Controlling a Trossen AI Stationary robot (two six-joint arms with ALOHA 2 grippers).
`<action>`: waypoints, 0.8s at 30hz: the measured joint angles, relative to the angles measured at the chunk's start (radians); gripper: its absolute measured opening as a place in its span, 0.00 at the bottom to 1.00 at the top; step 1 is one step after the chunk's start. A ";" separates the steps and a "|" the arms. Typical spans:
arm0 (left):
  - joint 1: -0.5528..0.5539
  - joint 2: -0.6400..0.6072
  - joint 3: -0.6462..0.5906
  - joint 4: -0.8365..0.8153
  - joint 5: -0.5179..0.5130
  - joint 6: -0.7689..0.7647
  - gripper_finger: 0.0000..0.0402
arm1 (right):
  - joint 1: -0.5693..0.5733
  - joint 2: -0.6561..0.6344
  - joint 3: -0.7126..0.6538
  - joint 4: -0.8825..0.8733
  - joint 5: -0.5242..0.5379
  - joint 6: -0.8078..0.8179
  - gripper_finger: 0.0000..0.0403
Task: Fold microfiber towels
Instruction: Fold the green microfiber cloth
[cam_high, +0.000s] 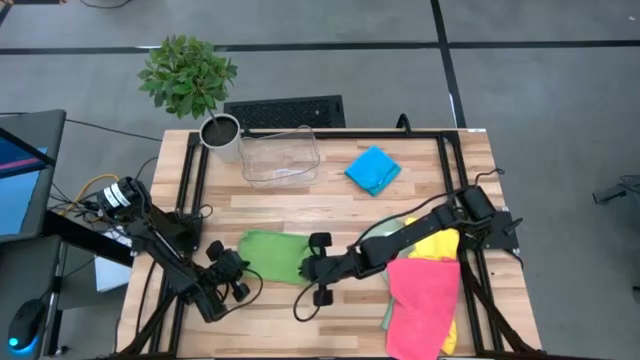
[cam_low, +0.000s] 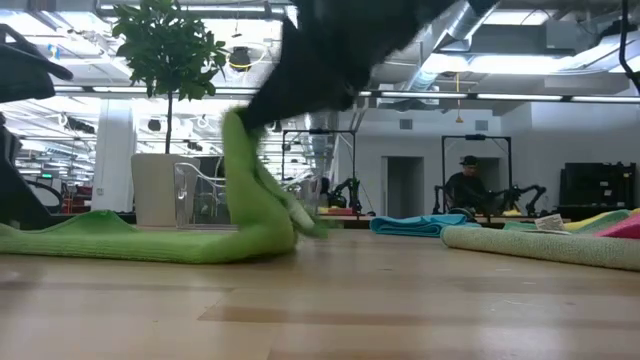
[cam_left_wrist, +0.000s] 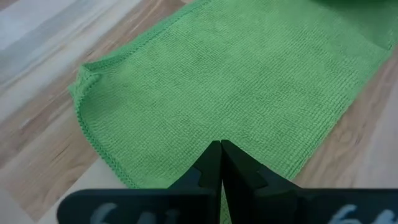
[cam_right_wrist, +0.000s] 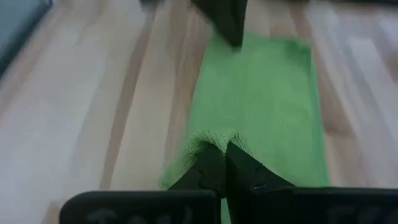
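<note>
1. High view: straight down from above, taking in the whole surface (cam_high: 330, 205) and both arms.
2. Low view: at surface height, level across into the room.
3. Wrist views: each close above the bright green towel (cam_left_wrist: 236, 87), facing each other; all four views share that towel.

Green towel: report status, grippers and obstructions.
Left gripper shut, pinning green towel. Right gripper shut on its opposite edge, lifted. Clear bin and other towels stand apart.
</note>
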 joint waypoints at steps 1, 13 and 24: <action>0.002 0.000 0.000 0.002 0.002 0.007 0.00 | -0.005 0.000 0.002 0.005 0.000 0.000 0.07; 0.010 0.000 0.000 0.016 0.002 0.020 0.00 | -0.045 0.074 -0.003 0.082 -0.048 0.007 0.07; 0.010 0.000 0.000 0.030 0.001 0.015 0.00 | -0.070 0.084 0.002 0.124 -0.043 0.005 0.24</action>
